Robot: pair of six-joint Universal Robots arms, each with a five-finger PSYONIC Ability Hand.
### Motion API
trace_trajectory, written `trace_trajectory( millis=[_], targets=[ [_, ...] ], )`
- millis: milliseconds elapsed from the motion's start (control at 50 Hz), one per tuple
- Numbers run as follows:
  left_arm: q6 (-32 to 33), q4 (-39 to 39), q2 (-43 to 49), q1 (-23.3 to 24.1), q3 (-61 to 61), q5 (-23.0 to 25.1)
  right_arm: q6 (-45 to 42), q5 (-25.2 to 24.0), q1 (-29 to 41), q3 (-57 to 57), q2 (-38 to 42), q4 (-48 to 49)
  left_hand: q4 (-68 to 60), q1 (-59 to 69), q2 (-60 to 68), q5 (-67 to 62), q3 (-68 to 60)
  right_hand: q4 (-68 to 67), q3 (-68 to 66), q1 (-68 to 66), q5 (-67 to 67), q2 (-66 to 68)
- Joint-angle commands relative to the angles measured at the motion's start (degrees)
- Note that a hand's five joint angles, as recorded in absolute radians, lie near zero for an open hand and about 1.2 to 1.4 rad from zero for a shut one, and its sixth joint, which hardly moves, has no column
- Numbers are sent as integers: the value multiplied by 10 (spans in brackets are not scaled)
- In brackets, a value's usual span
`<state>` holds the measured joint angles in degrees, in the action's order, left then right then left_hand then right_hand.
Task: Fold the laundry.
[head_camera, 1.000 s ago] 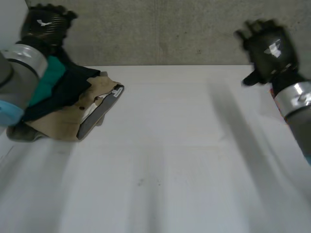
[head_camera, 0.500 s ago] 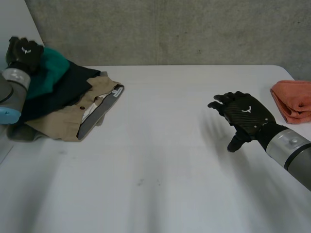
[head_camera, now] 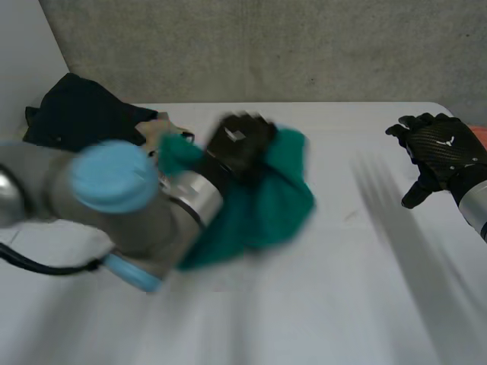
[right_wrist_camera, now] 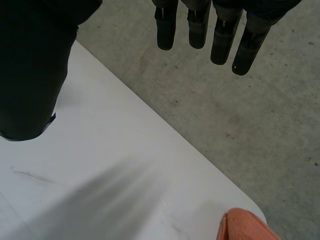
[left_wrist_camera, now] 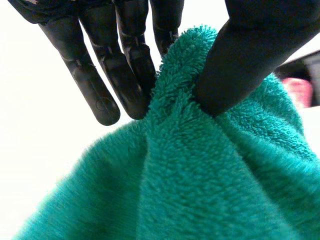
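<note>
At the far left corner of the white tabletop (head_camera: pixel 319 304) lies a heap of laundry: a dark garment (head_camera: pixel 76 114) on top, with a bit of tan garment (head_camera: pixel 162 126) showing at its right edge. Just in front of that heap the left arm (head_camera: pixel 114 182) reaches across the near left of the tabletop, its light-blue cap facing up. The left hand (head_camera: pixel 240 143) is over the tabletop a little left of the middle and is closed on a teal towel (head_camera: pixel 278 198). The left wrist view shows the grip: the thumb (left_wrist_camera: pixel 240 60) presses a raised ridge of the fluffy cloth against the fingers (left_wrist_camera: pixel 125 75), and the rest of the towel spreads out bunched beyond the fingertips. In the head view the towel hangs around and below that hand, between the heap and the tabletop's middle; I cannot tell whether it touches the surface. Well apart from it, near the right edge, the right hand (head_camera: pixel 445 152) is held above the tabletop, holding nothing, its fingers (right_wrist_camera: pixel 200 25) straight and spread from the thumb. An orange cloth (right_wrist_camera: pixel 245 227) lies at the far right corner of the tabletop, past that hand.
</note>
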<state>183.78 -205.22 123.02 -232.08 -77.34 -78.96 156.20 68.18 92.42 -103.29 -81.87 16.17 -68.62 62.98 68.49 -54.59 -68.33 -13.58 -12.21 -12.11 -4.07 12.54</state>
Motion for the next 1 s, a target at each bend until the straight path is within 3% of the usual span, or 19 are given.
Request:
trace_trajectory(
  millis=[20, 40, 80, 180, 280, 360, 520, 560, 720, 840, 1000],
  targets=[
    [0, 5, 64, 66, 35, -31, -3, 0, -8, 5, 12, -6, 329, -273, -328, 289, 326, 36, 22, 21, 41, -25],
    [1, 6, 57, 68, 31, -32, -4, 0, -8, 5, 14, -9, 502, -445, -500, 461, 499, 36, 22, 21, 41, -25],
    [4, 7, 48, 69, 25, -34, -5, 0, -8, 8, 16, -18, 580, -524, -579, 540, 578, 36, 22, 21, 41, -25],
    [11, 32, -19, 46, -5, -43, -4, 0, -8, 24, 15, -61, 574, -518, -573, 534, 571, 36, 22, 21, 41, -25],
    [58, 87, -101, -49, -61, -56, 0, -2, -4, 35, 14, -97, 569, -512, -568, 529, 566, 36, 22, 21, 41, -25],
    [111, 127, -138, -81, -111, -58, -6, -2, -3, 49, 13, -138, 555, -499, -554, 515, 553, 36, 22, 21, 41, -25],
    [184, 171, -164, -96, -233, -58, -59, -15, 32, 71, 18, -268, 505, -449, -504, 465, 502, 32, 18, 17, 37, -21],
    [189, 171, -164, -95, -256, -52, -95, -12, 53, 67, 22, -287, 483, -427, -482, 443, 480, -50, -64, -65, -45, 61],
    [200, 117, -137, -94, -290, -47, -136, -9, 137, 28, 65, -215, 456, -400, -455, 416, 453, -83, -96, -97, -78, 93],
    [233, 52, -87, -99, -274, -44, -133, -5, 146, -2, 83, -144, 416, -359, -415, 376, 413, -86, -100, -101, -81, 97],
    [261, 61, -46, -99, -249, -44, -132, -3, 141, -9, 91, -129, 419, -363, -418, 379, 416, -93, -107, -108, -88, 103]
  ],
)
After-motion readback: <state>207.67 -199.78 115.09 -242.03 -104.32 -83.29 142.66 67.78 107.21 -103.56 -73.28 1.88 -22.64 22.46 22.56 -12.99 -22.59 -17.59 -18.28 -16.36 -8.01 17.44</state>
